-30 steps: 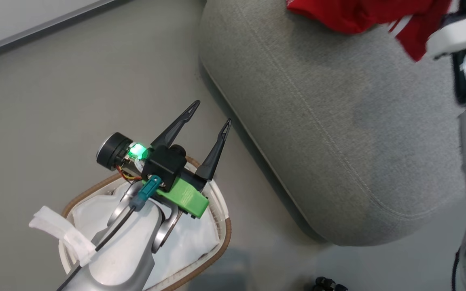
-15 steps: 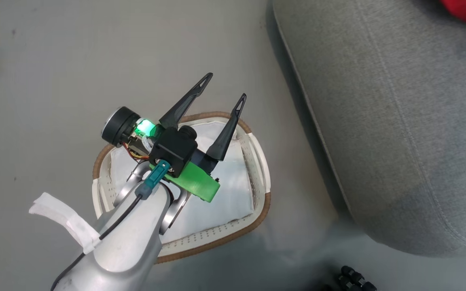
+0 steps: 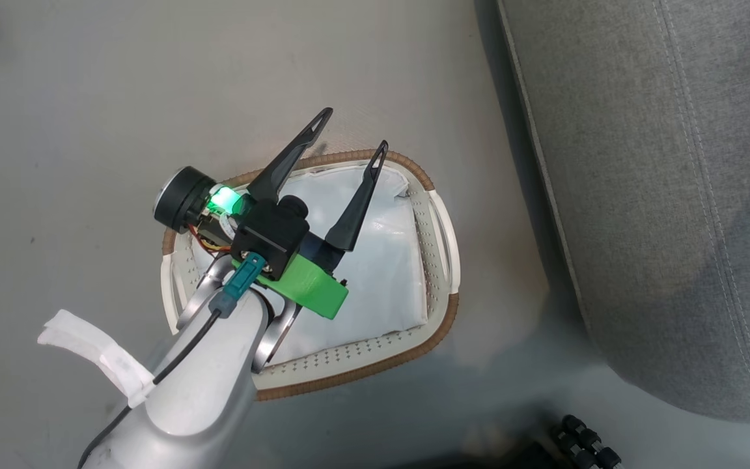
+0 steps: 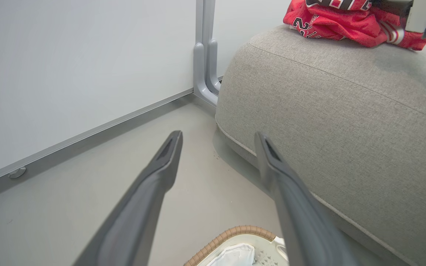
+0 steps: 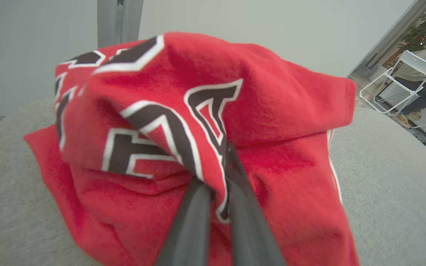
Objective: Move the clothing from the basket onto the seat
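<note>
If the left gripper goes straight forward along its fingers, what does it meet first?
Probably the bare floor beside the seat. The open left gripper points at the floor strip beyond the basket; depth is unclear.

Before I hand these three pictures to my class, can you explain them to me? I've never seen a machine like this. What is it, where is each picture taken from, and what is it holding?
It is a wheeled robot with two arms, each ending in a gripper with two long dark fingers.

The head view looks down from the robot's head. It shows the left gripper, open and holding nothing, above an oval laundry basket on the floor. I can see a white liner in the basket and no clothes. The grey seat stands beside it.

The left wrist view looks along that same arm's fingers: basket rim below, seat ahead, and a red jersey lying on it.

The right wrist view looks along the right gripper. Its fingers are shut on a red jersey with black, white-edged letters, bunched on the seat.
</note>
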### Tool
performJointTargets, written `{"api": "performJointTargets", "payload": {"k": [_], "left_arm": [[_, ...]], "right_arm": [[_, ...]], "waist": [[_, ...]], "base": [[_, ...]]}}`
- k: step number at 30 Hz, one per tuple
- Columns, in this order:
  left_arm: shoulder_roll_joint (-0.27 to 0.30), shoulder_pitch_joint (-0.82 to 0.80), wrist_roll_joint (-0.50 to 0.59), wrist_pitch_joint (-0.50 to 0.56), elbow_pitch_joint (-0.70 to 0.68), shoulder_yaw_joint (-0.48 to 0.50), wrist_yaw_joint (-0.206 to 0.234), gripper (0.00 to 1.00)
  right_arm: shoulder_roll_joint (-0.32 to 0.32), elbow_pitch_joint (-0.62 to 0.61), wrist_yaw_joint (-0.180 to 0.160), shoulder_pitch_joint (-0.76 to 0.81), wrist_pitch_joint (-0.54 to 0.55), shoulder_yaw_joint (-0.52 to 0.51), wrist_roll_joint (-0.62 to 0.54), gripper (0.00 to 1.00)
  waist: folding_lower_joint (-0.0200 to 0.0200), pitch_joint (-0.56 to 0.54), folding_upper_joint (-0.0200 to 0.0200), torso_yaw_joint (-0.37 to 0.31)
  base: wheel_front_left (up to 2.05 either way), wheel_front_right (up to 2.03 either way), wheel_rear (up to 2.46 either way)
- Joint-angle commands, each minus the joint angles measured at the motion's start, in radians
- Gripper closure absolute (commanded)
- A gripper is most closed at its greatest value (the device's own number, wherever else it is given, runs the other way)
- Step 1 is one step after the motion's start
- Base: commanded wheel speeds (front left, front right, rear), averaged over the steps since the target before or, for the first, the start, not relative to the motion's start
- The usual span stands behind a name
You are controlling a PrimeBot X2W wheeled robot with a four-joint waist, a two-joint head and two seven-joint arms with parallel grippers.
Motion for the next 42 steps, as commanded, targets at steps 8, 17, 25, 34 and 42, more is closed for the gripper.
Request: {"api": "performJointTargets", "payload": {"k": [8, 17, 25, 34, 42], "left_arm": [[-0.014, 0.032, -0.031, 0.0, -0.006, 0.026, -0.006, 0.0], [-0.058, 0.102, -0.075, 0.0, 0.019, 0.134, 0.017, 0.0], [-0.079, 0.185, -0.093, 0.0, 0.047, 0.244, 0.03, 0.0], [-0.088, 0.322, -0.096, 0.0, 0.033, 0.4, 0.041, 0.0], [-0.093, 0.451, -0.089, 0.0, 0.008, 0.524, 0.035, 0.0]], "right_arm": [[0.017, -0.059, -0.002, 0.073, 0.0, 0.048, 0.007, 0.0], [0.032, -0.1, -0.002, 0.185, 0.0, 0.128, 0.029, 0.0], [0.08, -0.15, -0.002, 0.255, 0.0, 0.221, 0.081, 0.0], [0.175, -0.218, -0.002, 0.395, 0.0, 0.336, 0.178, 0.0], [0.223, -0.294, -0.002, 0.548, 0.0, 0.433, 0.248, 0.0]], "waist": [[-0.0002, -0.092, 0.0, -0.022], [-0.0002, -0.26, 0.0, 0.001], [-0.0002, -0.401, 0.0, 0.041], [-0.0002, -0.515, 0.0, 0.1], [-0.0002, -0.574, 0.0, 0.134]], "base": [[0.0, 0.0, 0.0], [0.0, 0.0, 0.0], [0.0, 0.0, 0.0], [0.0, 0.0, 0.0], [0.0, 0.0, 0.0]]}}
